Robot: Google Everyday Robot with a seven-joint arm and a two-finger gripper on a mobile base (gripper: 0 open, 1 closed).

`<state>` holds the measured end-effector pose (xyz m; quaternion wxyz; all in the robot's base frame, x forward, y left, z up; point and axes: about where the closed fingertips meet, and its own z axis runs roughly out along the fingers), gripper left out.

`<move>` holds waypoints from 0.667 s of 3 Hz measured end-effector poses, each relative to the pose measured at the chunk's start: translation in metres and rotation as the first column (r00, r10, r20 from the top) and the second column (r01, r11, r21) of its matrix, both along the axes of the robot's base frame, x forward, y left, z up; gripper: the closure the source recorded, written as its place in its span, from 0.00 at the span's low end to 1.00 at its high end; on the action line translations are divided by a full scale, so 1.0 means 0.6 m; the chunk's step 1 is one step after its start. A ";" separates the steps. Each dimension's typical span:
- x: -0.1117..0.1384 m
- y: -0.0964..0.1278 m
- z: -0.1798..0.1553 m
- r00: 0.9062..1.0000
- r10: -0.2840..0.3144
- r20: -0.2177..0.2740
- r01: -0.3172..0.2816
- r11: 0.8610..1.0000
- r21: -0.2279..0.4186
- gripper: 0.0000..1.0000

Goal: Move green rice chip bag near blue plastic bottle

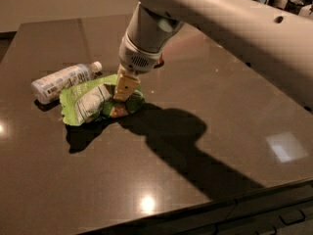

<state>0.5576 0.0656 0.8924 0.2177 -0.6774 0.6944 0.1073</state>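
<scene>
The green rice chip bag (80, 104), a crumpled lime-green foil packet with a white printed label panel facing up, lies flat on the dark brown, glossy stone counter (234, 97), towards its left side. Just beside it, at its upper left edge, lies the blue plastic bottle (61, 81), a small clear bottle on its side with a pale blue-white printed label and a white cap (97, 66) pointing right and towards the back. The bag's upper edge reaches the bottle or nearly so; I cannot tell whether they touch.

The gripper (122, 97) comes down from above onto the right half of the bag, tilted slightly so that its tan tips point down and a little left. The jaws are opening, already more than half open, at the crumpled foil at the bag's upper right part. The foil bunches up darker and more wrinkled around the tips.

Above the gripper sits the round white wrist (142, 48) with a small grille on its lower face, and from it the thick white arm (220, 18) runs up and to the right across the top of the view.

The arm's broad dark shadow (171, 136) falls on the counter to the right of the bag and stretches towards the front right edge. Two bright light reflections (148, 203) show on the counter's front part.
</scene>
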 end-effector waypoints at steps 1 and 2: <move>-0.002 0.002 0.000 1.000 0.003 0.000 -0.003 1.000 -0.001 0.07; -0.003 0.003 0.000 1.000 0.005 0.000 -0.005 1.000 -0.002 0.00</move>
